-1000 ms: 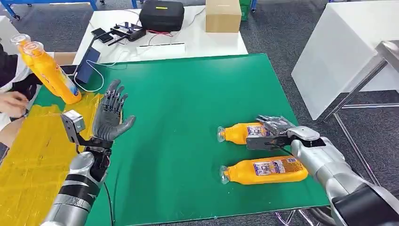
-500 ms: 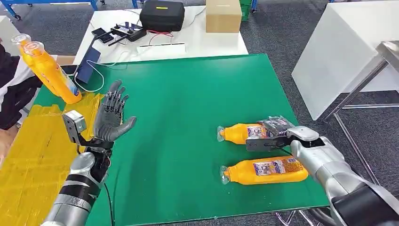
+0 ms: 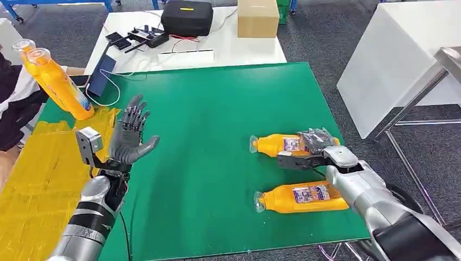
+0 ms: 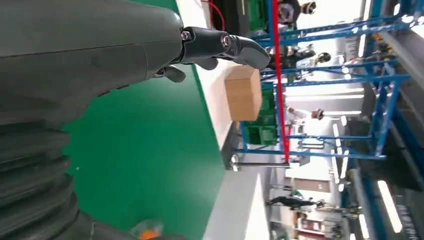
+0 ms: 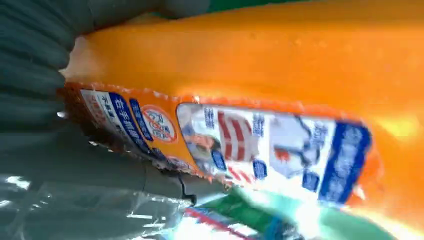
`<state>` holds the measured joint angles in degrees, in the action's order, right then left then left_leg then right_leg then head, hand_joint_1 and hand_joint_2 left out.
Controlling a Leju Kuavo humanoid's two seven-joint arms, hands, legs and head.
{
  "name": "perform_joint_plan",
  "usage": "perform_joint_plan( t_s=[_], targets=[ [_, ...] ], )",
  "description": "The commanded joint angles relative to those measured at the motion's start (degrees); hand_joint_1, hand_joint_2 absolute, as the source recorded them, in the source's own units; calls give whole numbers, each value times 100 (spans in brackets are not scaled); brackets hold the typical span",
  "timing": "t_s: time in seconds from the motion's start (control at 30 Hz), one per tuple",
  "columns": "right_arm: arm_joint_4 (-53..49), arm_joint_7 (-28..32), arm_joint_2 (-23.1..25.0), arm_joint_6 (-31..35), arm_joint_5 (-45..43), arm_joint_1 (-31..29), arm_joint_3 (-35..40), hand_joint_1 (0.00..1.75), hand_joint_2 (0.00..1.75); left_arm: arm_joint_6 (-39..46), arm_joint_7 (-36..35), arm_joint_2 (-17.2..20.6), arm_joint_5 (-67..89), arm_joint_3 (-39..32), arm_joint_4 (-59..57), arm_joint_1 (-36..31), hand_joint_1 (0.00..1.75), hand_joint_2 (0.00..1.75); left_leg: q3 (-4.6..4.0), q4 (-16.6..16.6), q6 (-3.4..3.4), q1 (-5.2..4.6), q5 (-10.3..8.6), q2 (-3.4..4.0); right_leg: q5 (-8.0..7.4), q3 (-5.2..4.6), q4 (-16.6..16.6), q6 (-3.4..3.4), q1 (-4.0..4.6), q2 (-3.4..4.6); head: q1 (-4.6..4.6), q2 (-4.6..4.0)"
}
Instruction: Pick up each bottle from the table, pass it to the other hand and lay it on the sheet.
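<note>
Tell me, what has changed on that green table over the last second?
The right hand closed around the farther lying orange plastic bottle and shifted it slightly away from the robot, widening the gap to the nearer lying orange bottle. The left hand stayed raised with its fingers spread. The upright orange bottles by the yellow sheet and the nearer lying bottle did not move.
</note>
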<state>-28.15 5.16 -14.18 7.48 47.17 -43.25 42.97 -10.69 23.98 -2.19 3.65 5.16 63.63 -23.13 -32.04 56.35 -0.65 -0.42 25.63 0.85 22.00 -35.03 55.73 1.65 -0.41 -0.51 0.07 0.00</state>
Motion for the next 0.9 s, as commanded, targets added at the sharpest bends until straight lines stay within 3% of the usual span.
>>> perform_joint_plan(
  t_s=[0.03,0.43,0.67,0.73,0.9],
  targets=[
    [-555,76,699,490,-127,151,-1421,175,175,-10,-109,-41,108,251,-62,-118,0,175,13,1,8,8,11,8,5,9,-1,-4,6,16,0,0],
    [-690,153,738,682,-99,264,-1686,175,175,-27,-129,-24,115,269,-71,-115,0,175,17,8,10,9,16,-6,13,21,1,-5,10,2,0,0],
    [-1947,390,1296,1145,45,821,-2661,175,175,-36,-221,-72,188,472,-106,-141,0,175,3,1,8,4,7,-7,6,7,-2,-4,4,-5,2,2],
    [-2395,726,1532,1172,-207,993,-2903,175,175,-48,-250,-110,225,598,-179,-227,0,175,-2,2,8,3,6,-6,6,0,3,-4,2,-4,0,0],
    [-2834,1239,1994,923,-740,1282,-2911,175,175,-163,-326,-210,232,814,-358,-386,0,175,2,8,10,12,10,-14,11,5,3,-5,11,-8,0,0]
  ],
)
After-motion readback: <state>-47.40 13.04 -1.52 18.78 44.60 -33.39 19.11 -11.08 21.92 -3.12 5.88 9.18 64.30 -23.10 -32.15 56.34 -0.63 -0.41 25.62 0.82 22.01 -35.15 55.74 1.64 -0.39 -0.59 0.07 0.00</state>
